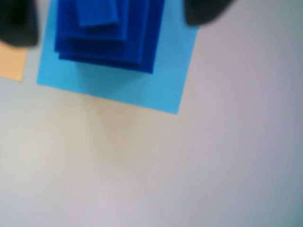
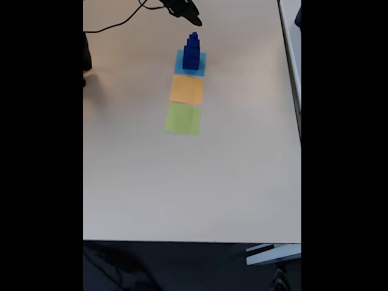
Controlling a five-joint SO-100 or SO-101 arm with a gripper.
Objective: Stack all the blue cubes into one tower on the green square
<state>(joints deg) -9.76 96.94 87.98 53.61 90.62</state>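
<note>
My black jaws hang open above the stepped tower of dark blue cubes (image 2: 191, 50), which stands on the flat light-blue square (image 1: 161, 80) near the table's (image 2: 182, 194) far edge. I think I must next carry cubes to the pale green square (image 2: 183, 118).

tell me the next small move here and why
Probably lower the gripper over the top cube and close on it. The blue cubes stand stacked on the light-blue square, while the green square lies bare, and the fingers look spread on either side of the stack.
</note>
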